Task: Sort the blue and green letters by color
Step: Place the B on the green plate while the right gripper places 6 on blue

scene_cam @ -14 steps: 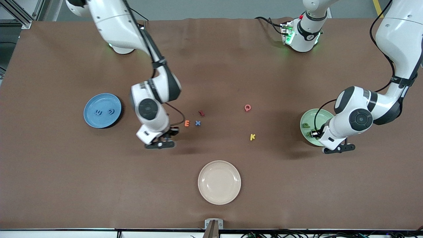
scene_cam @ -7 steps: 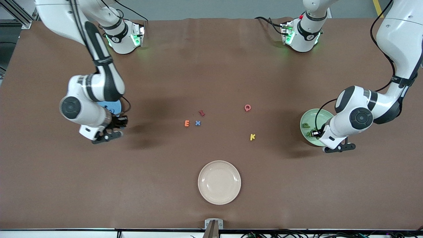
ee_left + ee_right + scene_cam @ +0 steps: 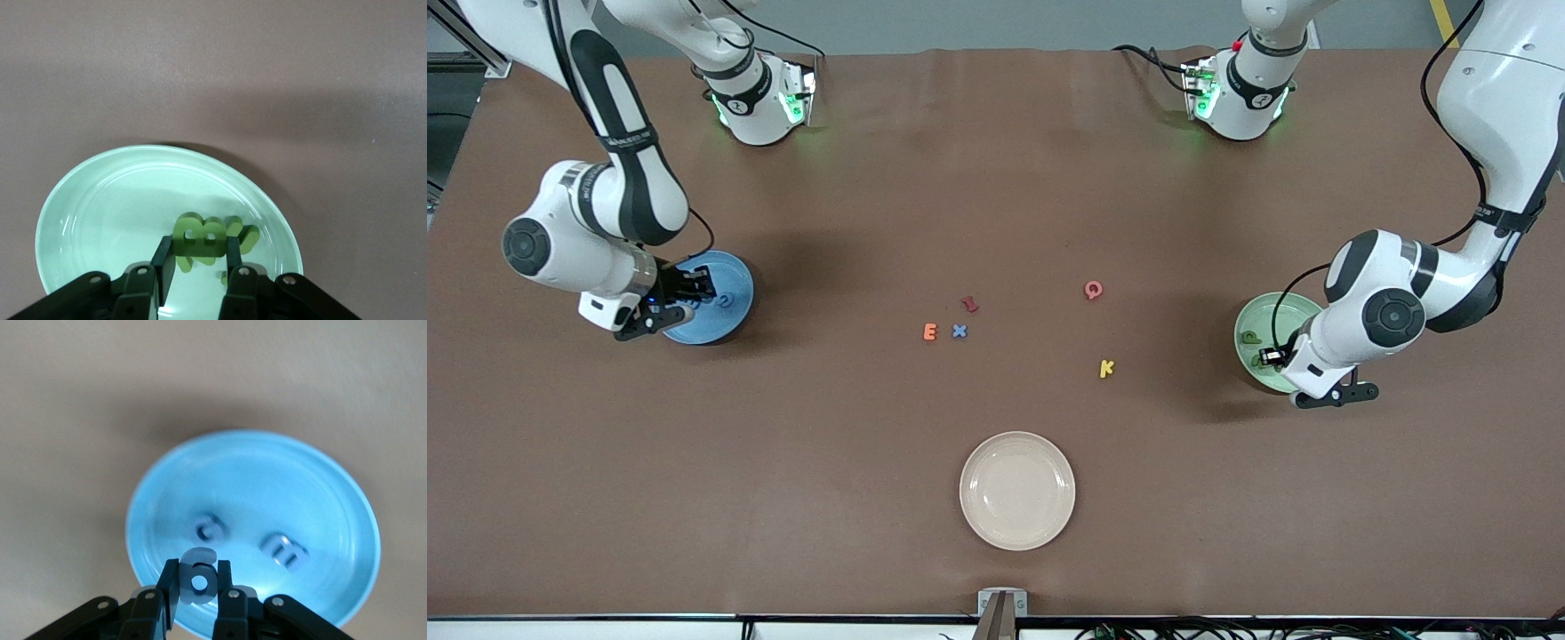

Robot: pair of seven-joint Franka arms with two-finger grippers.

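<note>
Now the right tool (image 3: pixel 198 587) hangs over the blue plate (image 3: pixel 734 311), pinching a blue g (image 3: pixel 199 575) held upright between its fingers; two blue letters (image 3: pixel 248 540) lie flat in that plate. Over the green plate (image 3: pixel 100 200), the left tool (image 3: pixel 198 263) pinches a green B (image 3: pixel 200 237), its long axis crosswise. A blue x (image 3: pixel 959 331) lies mid-counter just beside an orange E (image 3: pixel 930 332).

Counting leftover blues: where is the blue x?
In the front view the blue x lies mid-table beside the orange E, nearer the camera than the dark red piece.
</note>
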